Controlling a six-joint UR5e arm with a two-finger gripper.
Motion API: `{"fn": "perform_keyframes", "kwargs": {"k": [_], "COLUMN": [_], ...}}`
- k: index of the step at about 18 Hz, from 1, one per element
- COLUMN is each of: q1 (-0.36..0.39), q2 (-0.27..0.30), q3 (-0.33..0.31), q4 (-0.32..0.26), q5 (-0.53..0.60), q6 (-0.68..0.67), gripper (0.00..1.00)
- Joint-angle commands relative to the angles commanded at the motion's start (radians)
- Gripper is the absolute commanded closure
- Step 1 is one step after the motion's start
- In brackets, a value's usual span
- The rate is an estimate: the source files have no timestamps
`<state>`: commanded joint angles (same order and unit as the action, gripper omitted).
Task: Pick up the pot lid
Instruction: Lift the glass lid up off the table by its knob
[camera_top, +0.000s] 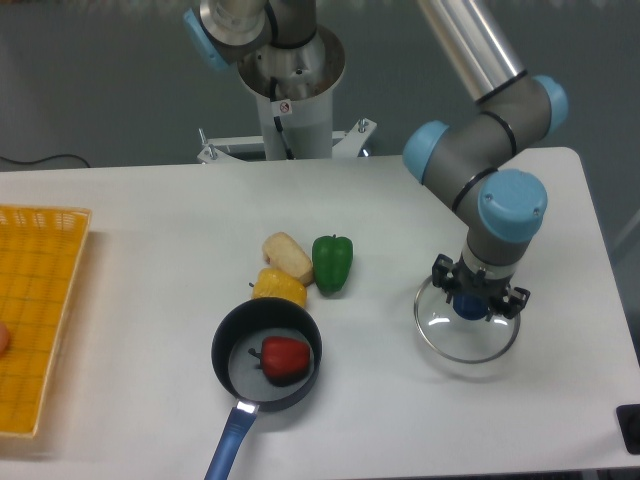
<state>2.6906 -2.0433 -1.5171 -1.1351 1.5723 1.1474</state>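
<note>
so the gripper (480, 293) has its fingers clamped on the blue knob (471, 307) of the clear pot lid (452, 341), over on the right side of the table (150, 290). well apart from it there's a black pan (238, 374) with a red pepper (286, 358) inside, and a green pepper (332, 264) and a yellow one just beyond the pan.

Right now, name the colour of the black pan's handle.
The handle is greyish blue, shown in the fixed camera view, the only one.
</note>
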Motion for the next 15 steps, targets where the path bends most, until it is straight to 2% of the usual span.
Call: {"fn": "perform_keyframes", "kwargs": {"k": [6, 15], "q1": [-0.003, -0.006], "q2": [0.025, 0.025], "q3": [0.002, 0.005], "q4": [-0.051, -0.058], "q5": [0.000, 0.003], "q6": [-0.002, 0.002], "gripper": [0.40, 0.40]}}
